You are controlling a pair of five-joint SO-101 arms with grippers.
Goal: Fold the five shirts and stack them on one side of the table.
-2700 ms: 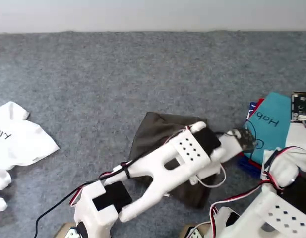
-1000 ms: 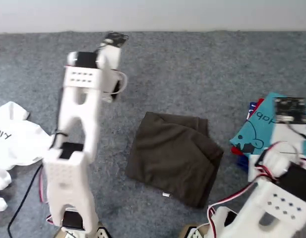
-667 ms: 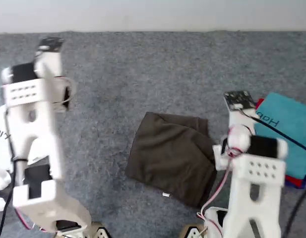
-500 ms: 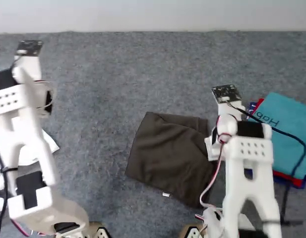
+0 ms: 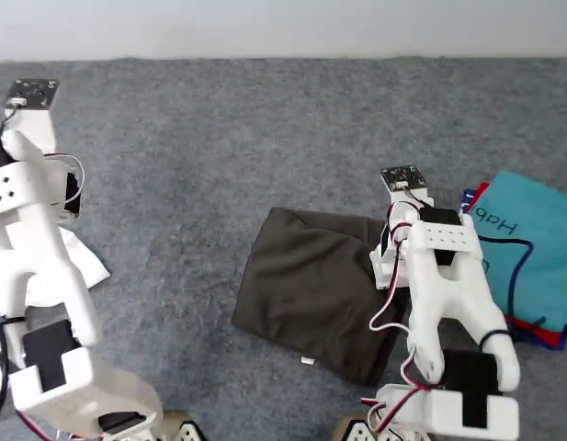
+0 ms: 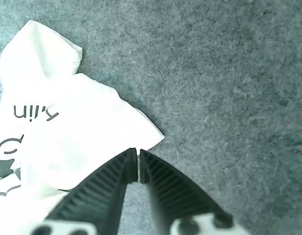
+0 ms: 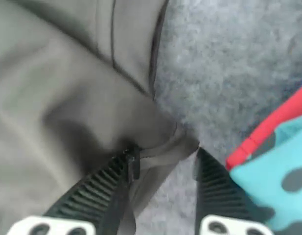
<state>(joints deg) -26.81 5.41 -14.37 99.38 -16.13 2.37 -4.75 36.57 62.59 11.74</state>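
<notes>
Brown shirt (image 5: 311, 294) likely soft, light, floppy — best pinched through all layers at right edge, between right gripper (image 7: 163, 166) jaws, spread wide. Left gripper (image 6: 139, 159) clenched, empty, over white shirt (image 6: 67, 127) edge.

shirts: five, I reckon
- dark shirt (image 5: 311, 294): one
- white shirt (image 6: 67, 132): one
- stacked ones: three, teal shirt (image 5: 531, 262) on top, red shirt (image 7: 261, 134) and blue shirt (image 5: 553, 341) peeking out underneath

arms: two, left arm (image 5: 30, 230) and right arm (image 5: 448, 285)

pincers: two, left pincer (image 6: 138, 152) and right pincer (image 7: 165, 152)

bench (image 5: 292, 138): just one
</notes>
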